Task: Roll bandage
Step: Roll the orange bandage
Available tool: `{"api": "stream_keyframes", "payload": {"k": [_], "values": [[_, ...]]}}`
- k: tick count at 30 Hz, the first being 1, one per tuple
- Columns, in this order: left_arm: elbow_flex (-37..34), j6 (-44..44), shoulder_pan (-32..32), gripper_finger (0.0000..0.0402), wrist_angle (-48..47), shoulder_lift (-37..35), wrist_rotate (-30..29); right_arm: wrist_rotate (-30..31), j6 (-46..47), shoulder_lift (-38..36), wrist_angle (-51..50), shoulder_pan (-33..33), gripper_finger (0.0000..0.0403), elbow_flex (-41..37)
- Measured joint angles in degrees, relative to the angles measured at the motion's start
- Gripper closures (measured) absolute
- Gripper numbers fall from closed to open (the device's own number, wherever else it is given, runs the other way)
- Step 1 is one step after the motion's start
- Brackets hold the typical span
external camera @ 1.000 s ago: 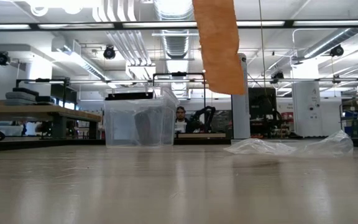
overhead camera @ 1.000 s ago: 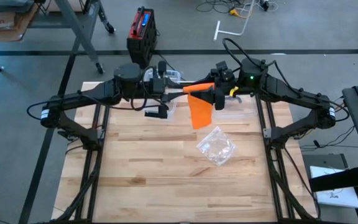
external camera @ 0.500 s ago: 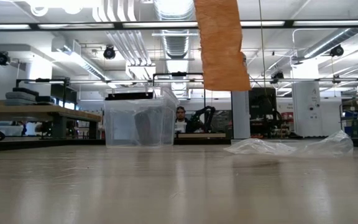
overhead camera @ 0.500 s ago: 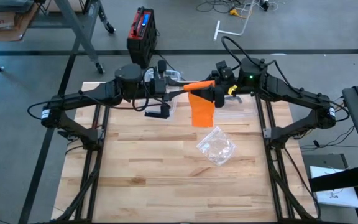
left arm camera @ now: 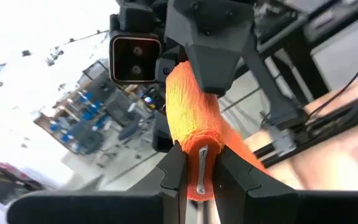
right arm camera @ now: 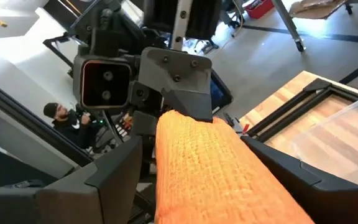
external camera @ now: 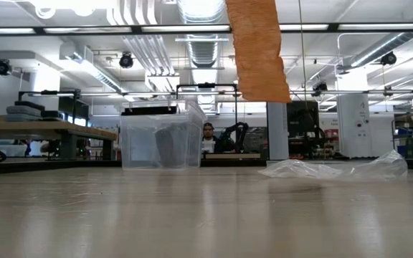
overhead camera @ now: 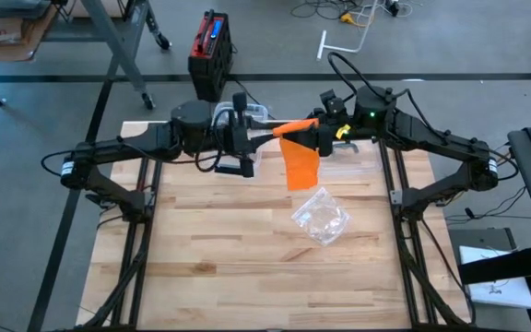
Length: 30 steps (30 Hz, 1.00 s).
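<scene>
Left gripper pinches 1 end of the orange bandage roll; right gripper straddles the other end, its loose tail hanging above the table.

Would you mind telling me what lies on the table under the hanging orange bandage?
Under the bandage the high view shows bare wood table; a crumpled clear plastic bag lies just beside its free end, not under it. The strip itself hides the patch of table behind it.
</scene>
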Motion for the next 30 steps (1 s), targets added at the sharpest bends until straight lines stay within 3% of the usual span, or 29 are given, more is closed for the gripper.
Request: {"api": "stream_keyframes", "payload": {"k": [7, 18, 25, 30], "values": [[-0.05, 10.03, -2.01, 0.0358, 0.32, 0.13, -6.28, -0.30, 0.67, -0.04, 0.12, 0.04, 0.0128, 0.00], [-0.20, 13.65, -2.00, 0.0351, 0.80, 0.15, -6.83, -0.06, 1.22, 0.12, 0.63, -0.02, 0.0167, -0.02], [-0.20, 8.46, -2.09, 0.0302, 0.60, 0.15, -6.97, 0.11, -2.31, 0.55, 0.96, -0.02, 0.0224, -0.02], [-0.08, -4.40, -2.07, 0.0233, -2.59, -1.05, -6.86, -0.23, -11.17, 0.61, 2.20, 0.06, 0.0263, -0.02]]}}
